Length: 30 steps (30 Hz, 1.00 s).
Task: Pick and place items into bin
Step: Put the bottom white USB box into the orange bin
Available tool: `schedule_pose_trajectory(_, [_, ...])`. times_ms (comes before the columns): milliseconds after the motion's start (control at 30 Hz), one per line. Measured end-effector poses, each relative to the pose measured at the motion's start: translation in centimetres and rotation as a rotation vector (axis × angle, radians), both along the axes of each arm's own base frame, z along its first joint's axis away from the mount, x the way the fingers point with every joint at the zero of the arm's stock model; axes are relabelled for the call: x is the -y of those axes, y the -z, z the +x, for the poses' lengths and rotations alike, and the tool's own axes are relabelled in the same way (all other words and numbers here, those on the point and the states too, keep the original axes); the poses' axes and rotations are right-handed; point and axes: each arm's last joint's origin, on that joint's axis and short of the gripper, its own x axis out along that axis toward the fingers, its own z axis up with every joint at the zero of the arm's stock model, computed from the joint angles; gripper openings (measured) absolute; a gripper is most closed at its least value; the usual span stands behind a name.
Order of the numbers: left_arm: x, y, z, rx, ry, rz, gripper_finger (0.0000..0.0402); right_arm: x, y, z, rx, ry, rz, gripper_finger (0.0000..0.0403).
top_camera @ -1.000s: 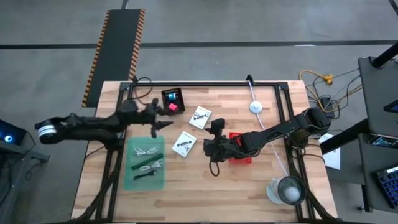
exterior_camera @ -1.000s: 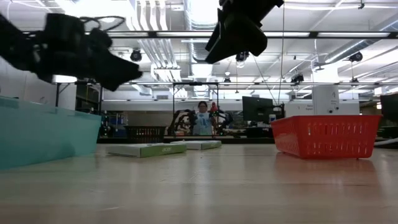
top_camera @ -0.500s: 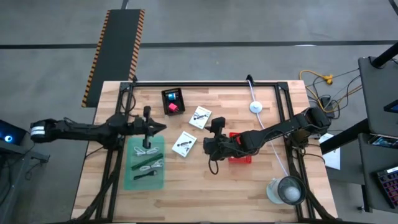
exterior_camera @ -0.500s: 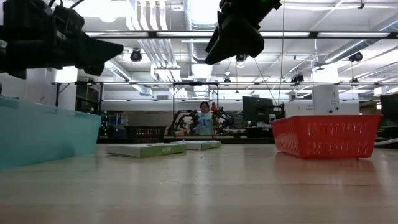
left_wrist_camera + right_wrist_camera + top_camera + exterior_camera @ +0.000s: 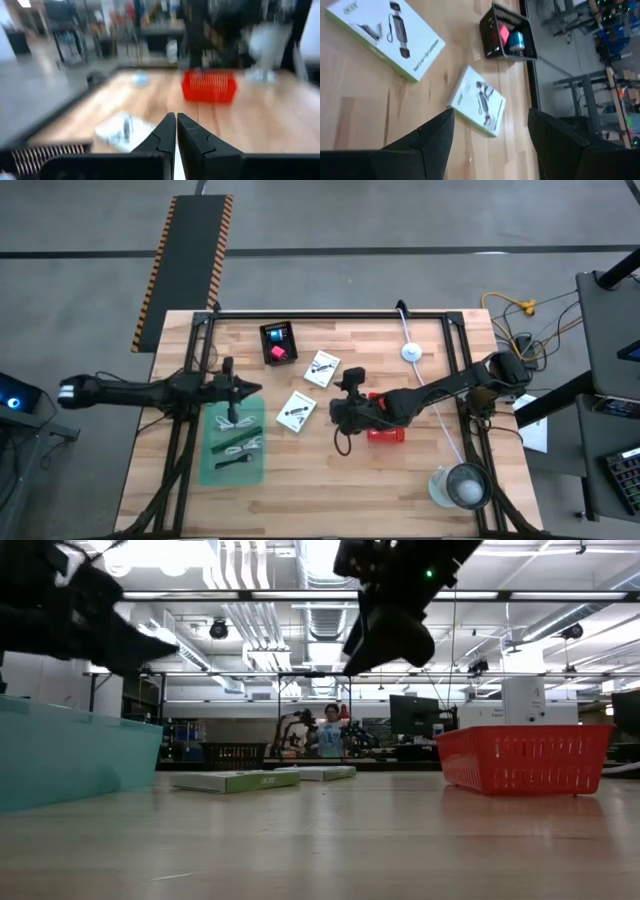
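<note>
My left gripper (image 5: 254, 389) hangs shut and holding nothing above the far end of the teal bin (image 5: 232, 445), in which black and white cable pieces (image 5: 238, 448) lie. My right gripper (image 5: 333, 416) hovers open above the table, just right of the near white packet (image 5: 296, 410). Both packets, the near one (image 5: 385, 30) and the far one (image 5: 477, 107), lie flat ahead of its fingers in the right wrist view. A small black tray (image 5: 279, 342) at the far side holds a blue cylinder (image 5: 516, 39) and a small red item (image 5: 503, 33).
A red basket (image 5: 385, 428) stands under my right arm; it also shows in the left wrist view as the red basket (image 5: 208, 86). A lamp with a round shade sits at the near right corner, and a white cord with a disc (image 5: 411, 351) runs along the right side.
My left gripper has shut with nothing in it and drawn back toward the table's left edge, from beside the black tray to above the teal bin's far end. My right gripper has sunk a little toward the table, still open.
</note>
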Motion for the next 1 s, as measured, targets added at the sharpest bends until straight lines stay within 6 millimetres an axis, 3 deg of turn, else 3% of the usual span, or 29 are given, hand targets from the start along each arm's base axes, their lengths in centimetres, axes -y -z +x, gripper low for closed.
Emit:
schedule_pose_trajectory(133, [0.2,-0.3,-1.0,0.059,0.042,0.005,0.0001,0.6,0.8,0.1,0.013,-0.033,0.095,0.0239])
schedule_pose_trajectory(233, [0.2,0.0,-1.4,0.030,0.043,0.005,0.0001,0.8,1.4,0.8,0.022,-0.220,0.304,0.0235])
schedule_pose_trajectory(333, [0.2,0.0,-1.6,0.038,0.044,0.004,0.0001,1.1,1.6,1.6,0.084,-0.378,0.407,0.0233])
schedule_pose_trajectory(533, [0.2,0.4,-1.3,-0.011,0.045,0.003,0.0001,1.5,3.4,3.1,0.040,-0.527,0.294,0.0232])
schedule_pose_trajectory(733, [0.2,0.3,-1.4,0.000,0.045,0.004,0.0001,1.3,4.9,5.8,-0.024,-0.631,0.277,0.0232])
schedule_pose_trajectory(1000, [0.2,0.2,-1.4,0.012,0.044,0.004,0.0002,2.2,6.2,9.3,-0.230,-0.657,0.391,0.0219])
